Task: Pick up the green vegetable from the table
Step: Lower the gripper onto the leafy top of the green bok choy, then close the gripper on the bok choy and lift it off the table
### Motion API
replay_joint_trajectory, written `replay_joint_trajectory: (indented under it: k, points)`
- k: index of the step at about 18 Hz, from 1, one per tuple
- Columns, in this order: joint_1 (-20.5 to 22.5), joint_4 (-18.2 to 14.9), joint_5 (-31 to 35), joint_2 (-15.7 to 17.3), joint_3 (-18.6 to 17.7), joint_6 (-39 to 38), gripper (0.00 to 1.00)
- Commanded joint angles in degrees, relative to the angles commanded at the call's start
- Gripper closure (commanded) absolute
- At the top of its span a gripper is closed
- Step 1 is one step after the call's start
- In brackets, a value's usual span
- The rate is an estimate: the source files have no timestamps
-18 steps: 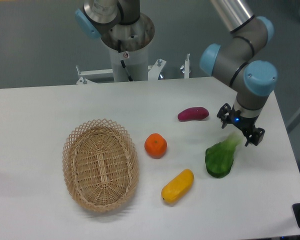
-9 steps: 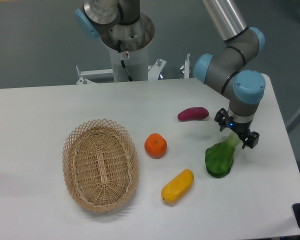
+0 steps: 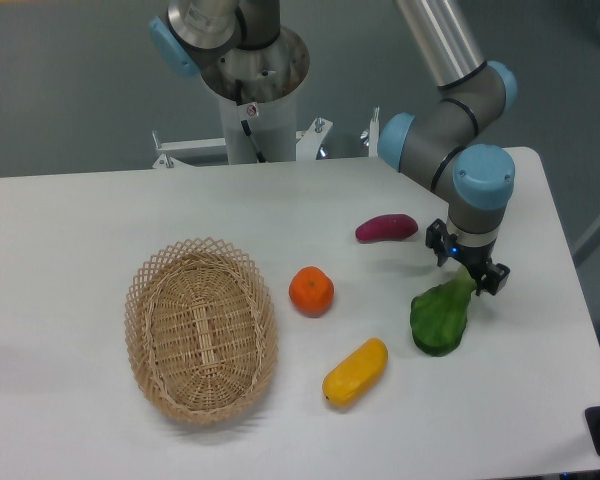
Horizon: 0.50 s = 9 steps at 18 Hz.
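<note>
From the fixed camera, my gripper sits right of centre, its jaws spread to either side of the pale stem of the green vegetable; whether they press it I cannot tell. The vegetable lies on the table, leafy end toward the lower frame, near the table's right edge, with the purple piece just up-left, and the yellow vegetable and the orange off left. The wicker basket at lower left holds nothing.
</note>
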Motion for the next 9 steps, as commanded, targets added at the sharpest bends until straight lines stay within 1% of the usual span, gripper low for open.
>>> replay_joint_trajectory:
  k: [6, 7, 9]
  points:
    - [0.3, -0.3, -0.9, 0.6, 2.5, 0.3, 0.65]
    - [0.4, -0.3, -0.9, 0.8, 2.5, 0.3, 0.67]
    - [0.4, -0.5, -1.2, 1.1, 2.7, 0.3, 0.69]
